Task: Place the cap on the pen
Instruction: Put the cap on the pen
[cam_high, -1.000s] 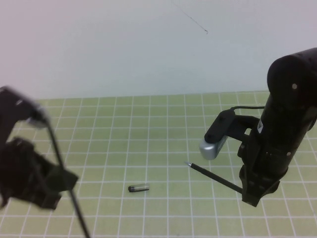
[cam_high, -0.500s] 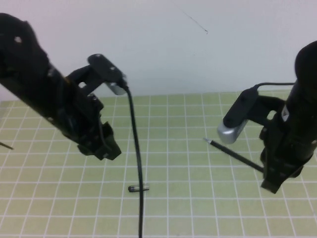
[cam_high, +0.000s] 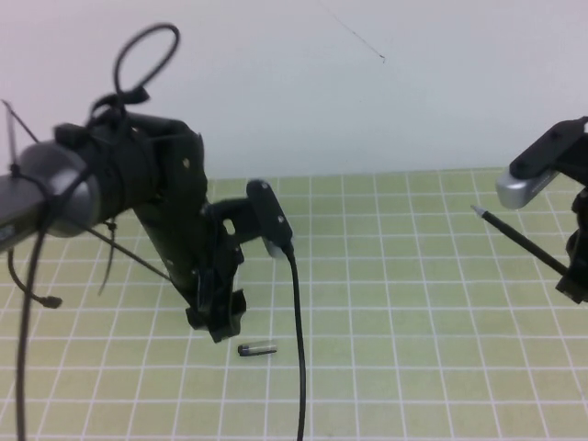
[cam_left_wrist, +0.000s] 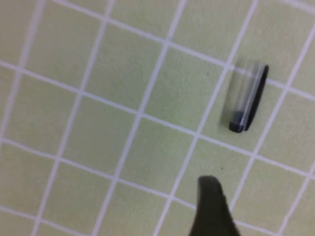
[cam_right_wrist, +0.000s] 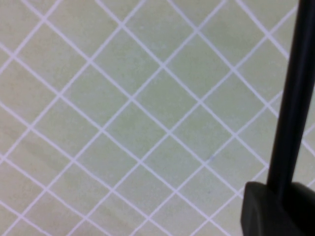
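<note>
The thin black pen is held in my right gripper at the right edge, lifted off the mat, with its silvery tip pointing up and to the left. In the right wrist view the pen runs out from between the shut fingers. The short black-and-clear cap lies flat on the green grid mat. My left gripper hangs just left of the cap and slightly above it. In the left wrist view the cap lies ahead of one dark finger. That gripper is open and empty.
The green grid mat covers the table up to a white wall at the back. The left arm's black cable hangs down just right of the cap. Thin cables loop round the left arm.
My left arm has swung in from the left and come down beside the cap. My right arm has moved right and upward with the pen in it.
</note>
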Action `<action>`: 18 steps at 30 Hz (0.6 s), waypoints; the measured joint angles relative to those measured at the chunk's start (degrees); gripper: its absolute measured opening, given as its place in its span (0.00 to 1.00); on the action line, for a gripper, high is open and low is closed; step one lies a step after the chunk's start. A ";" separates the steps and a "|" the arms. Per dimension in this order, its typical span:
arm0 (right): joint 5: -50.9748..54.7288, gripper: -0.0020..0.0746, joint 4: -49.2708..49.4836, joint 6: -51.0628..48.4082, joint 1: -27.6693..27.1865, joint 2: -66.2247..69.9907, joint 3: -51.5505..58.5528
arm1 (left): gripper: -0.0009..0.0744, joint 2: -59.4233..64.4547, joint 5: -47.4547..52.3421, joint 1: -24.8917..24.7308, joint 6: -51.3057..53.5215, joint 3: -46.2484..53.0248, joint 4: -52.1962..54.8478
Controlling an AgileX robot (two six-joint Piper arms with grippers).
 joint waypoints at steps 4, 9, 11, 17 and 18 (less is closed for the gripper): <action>0.00 0.10 0.11 0.00 -1.52 -0.09 0.00 | 0.51 2.64 -1.63 0.00 2.17 0.00 -0.40; 0.00 0.10 0.20 -1.43 -1.62 -0.12 0.00 | 0.51 4.12 -4.08 -2.32 4.74 0.00 -0.94; 0.00 0.10 0.34 -1.54 -1.62 -0.12 0.00 | 0.51 4.67 -4.91 -3.62 5.01 0.00 -0.59; 0.00 0.10 0.43 -1.54 -1.62 -0.12 0.00 | 0.51 7.25 -5.36 -6.52 4.79 0.00 3.32; 0.00 0.10 0.78 -1.54 -1.62 -0.12 0.00 | 0.51 7.54 -5.65 -6.52 4.79 0.00 3.72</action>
